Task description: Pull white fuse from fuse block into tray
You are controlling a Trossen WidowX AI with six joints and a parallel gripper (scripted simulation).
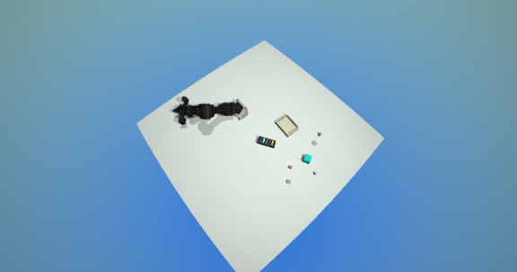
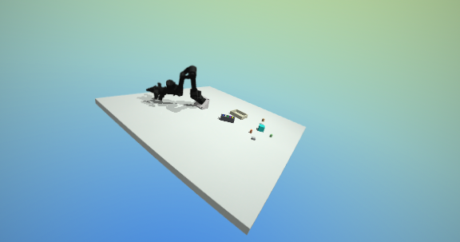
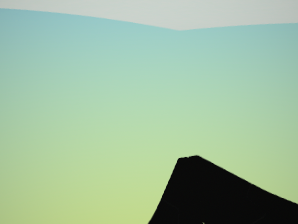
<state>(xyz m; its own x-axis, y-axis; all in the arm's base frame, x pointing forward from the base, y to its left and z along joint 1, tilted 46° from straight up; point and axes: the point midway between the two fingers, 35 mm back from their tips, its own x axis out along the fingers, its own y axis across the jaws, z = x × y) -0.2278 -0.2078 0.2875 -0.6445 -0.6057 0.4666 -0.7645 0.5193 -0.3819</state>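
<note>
I see clutter on the tabletop [image 1: 233, 197]: a cyan cube [image 1: 307, 159], two tiny orange bits [image 1: 319, 134] [image 1: 290, 166], two grey bits [image 1: 314, 143] [image 1: 288, 181] and a green bit [image 1: 315, 173], all apart from one another.

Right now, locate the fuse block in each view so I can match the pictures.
Top: fuse block just right of centre, below-left of the tray.
Exterior: fuse block centre, left of the tray.
Wrist: not in it.
Shared landmark: the tray beside it.
</note>
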